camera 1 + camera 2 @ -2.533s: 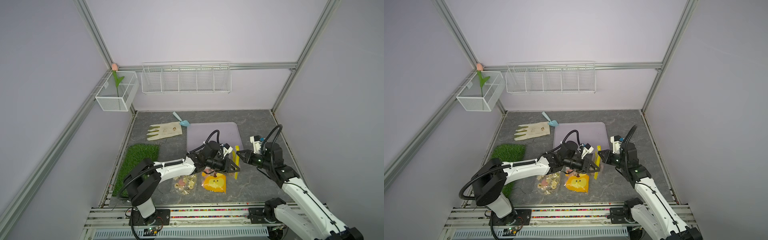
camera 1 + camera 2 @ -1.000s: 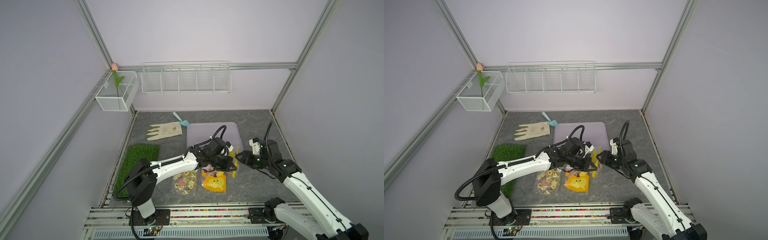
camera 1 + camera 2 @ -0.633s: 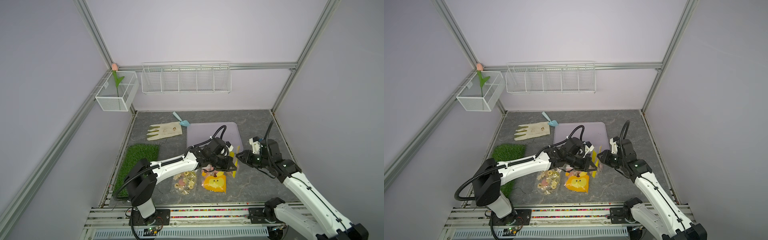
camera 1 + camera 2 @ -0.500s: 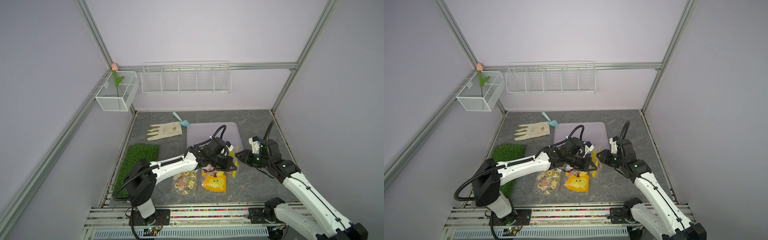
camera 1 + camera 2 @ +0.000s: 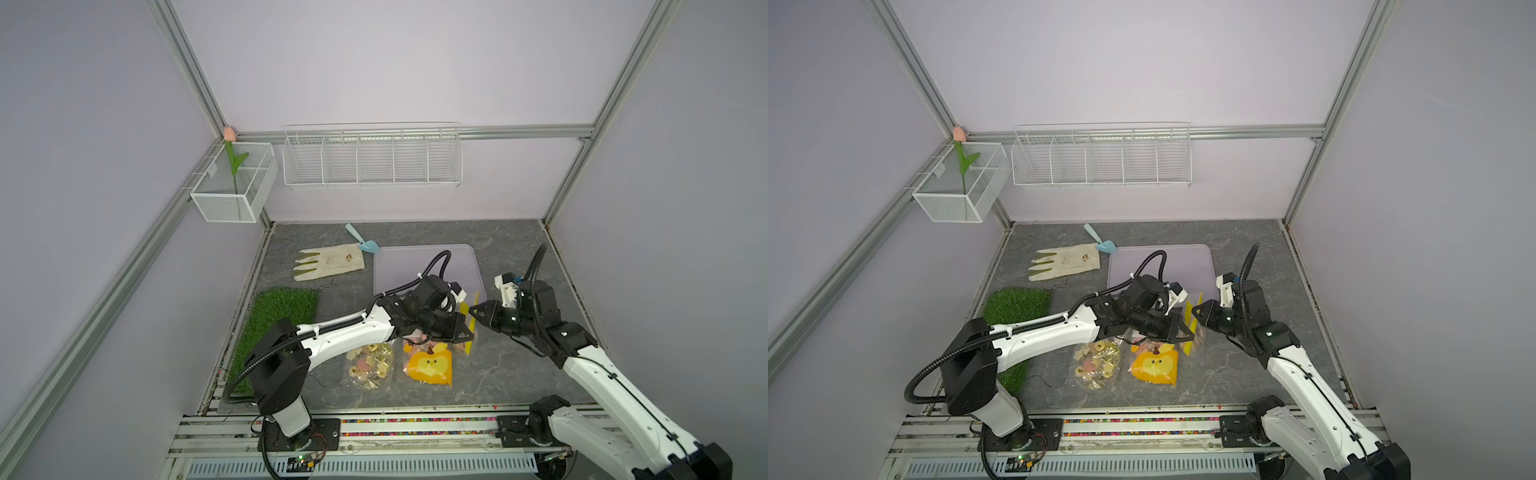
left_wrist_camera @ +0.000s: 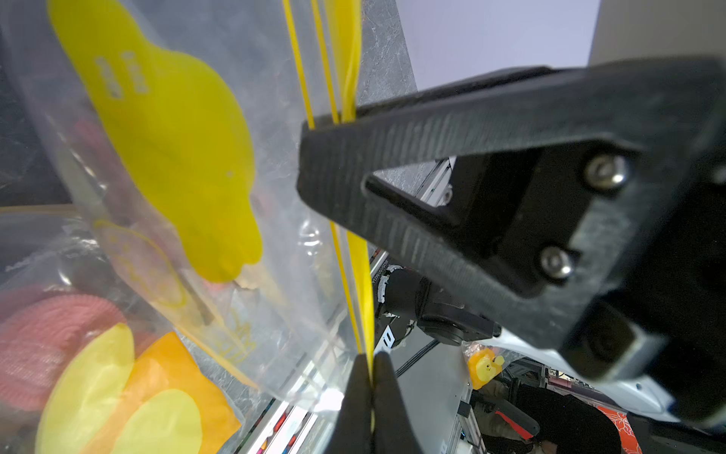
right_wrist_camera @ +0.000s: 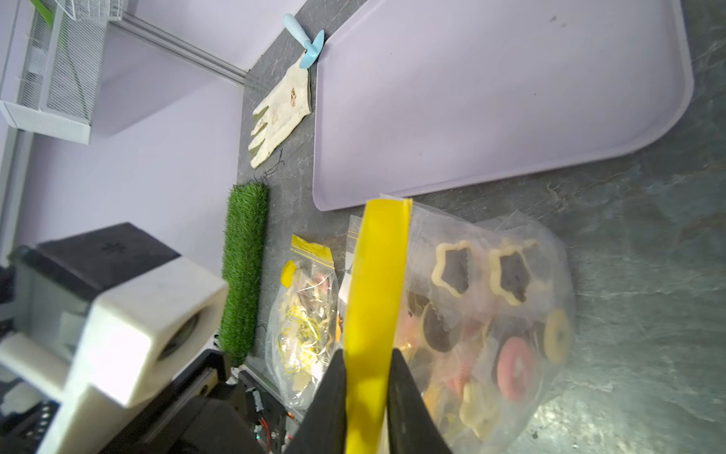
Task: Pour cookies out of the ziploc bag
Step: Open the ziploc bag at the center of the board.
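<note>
At the front of the counter (image 5: 519, 374) you have a small clear pouch (image 5: 369, 368) of cream bits. Just beside it lies a yellow-orange face piece (image 5: 429, 365).

Right behind those, your two arms meet at the ziploc bag (image 7: 491, 314). Your left pincer (image 6: 371, 377) is pinched tight on the bag's yellow zip strip (image 7: 377, 275), its tips closed flat against it. Your right pincer (image 7: 367, 365) stands narrow on the same strip, with a finger pressed to each side. The strip is lifted while the bag's belly sags onto the counter, just beside the near edge of the lilac tray (image 7: 510, 98). The cookies (image 7: 512, 367) are all inside the bag: pink rings, cream stars with dark centres and brown discs.

Beyond the tray's far corner you see a blue scoop (image 5: 365, 245) touching a glove (image 5: 328, 262). A grass mat (image 5: 282, 307) lies at the counter's left side. On the back wall hangs a wire rack (image 5: 372, 158), and on the left wall a mesh box (image 5: 232, 195).
</note>
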